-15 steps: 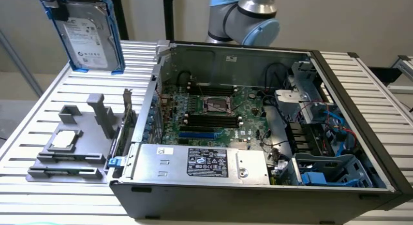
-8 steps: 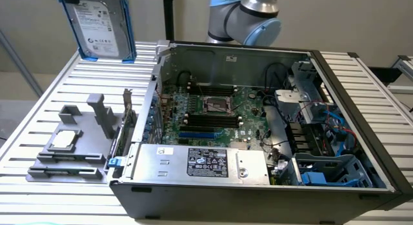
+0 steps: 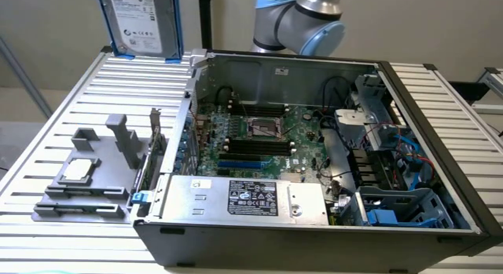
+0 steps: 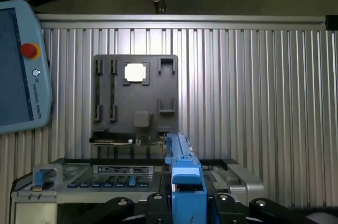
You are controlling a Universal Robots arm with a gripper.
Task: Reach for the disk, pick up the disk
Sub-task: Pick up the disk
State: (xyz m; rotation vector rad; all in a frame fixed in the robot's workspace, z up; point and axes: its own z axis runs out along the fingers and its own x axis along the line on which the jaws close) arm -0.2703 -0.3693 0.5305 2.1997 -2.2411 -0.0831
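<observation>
wrist view: fingers point(image 4: 132, 209) clamped on the disk point(image 4: 185, 182), edge-on, across its flat faces. reckon it's stiff, heavyish, shock-sensitive; bare metal likely slick, so grip mid-body.

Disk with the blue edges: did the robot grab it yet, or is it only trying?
Done: reaching and grabbing look finished. In hand: the gripper is shut on the disk, its blue rail showing in the grip in the wrist view, and the disk hangs in the air over the ribbed table, outside the open computer case. Left: nothing of the pick-up seems left.
</observation>
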